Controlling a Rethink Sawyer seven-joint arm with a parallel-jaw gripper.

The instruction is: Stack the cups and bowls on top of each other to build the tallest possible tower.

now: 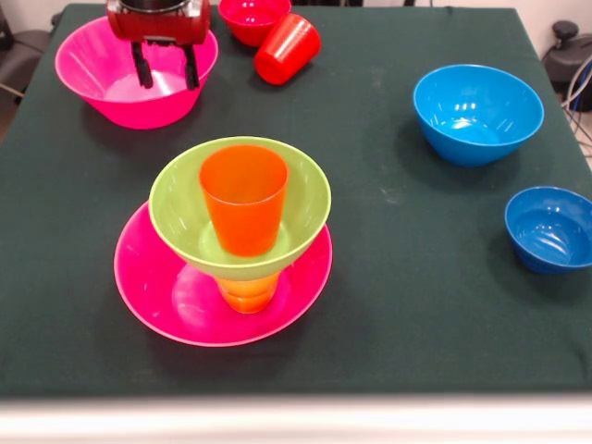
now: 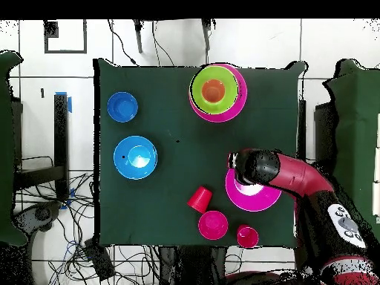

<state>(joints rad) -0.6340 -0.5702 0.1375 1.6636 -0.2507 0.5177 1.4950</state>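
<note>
**Tower at four tiers; tool empty over the spare pink bowl**

Item 1, the tower (image 1: 239,242): you have a wide hot-pink glossy plastic bowl (image 1: 157,305) at the base, near the bench's front edge in the front view. In it stands a yellow-orange plastic cup with a bulged base (image 1: 248,292), carrying a lime-green round plastic bowl (image 1: 176,199). An orange tapered plastic tumbler (image 1: 244,199) stands upright inside that, open end up.

Item 2, the tool (image 1: 166,69): its two dark fingers hang apart with nothing between them, just above a second large hot-pink plastic bowl (image 1: 88,65) at the far corner.

Item 3, loose stock on the dark green cloth-covered bench (image 1: 388,305): a light-blue round plastic bowl (image 1: 477,113), a small dark-blue plastic bowl (image 1: 549,228), a small red plastic bowl (image 1: 252,18), and a red plastic cup (image 1: 287,48) lying on its side beside it. The overhead view shows one more small red piece (image 2: 247,236) by the robot's edge; cup or bowl, you cannot tell.

Step in hand, by judgement: choosing the fifth tier. A small bowl suits best. You will need a rim grasp, then a level, centred, gentle placement on the orange tumbler's narrow mouth, since any sideways nudge could topple the stack.
</note>
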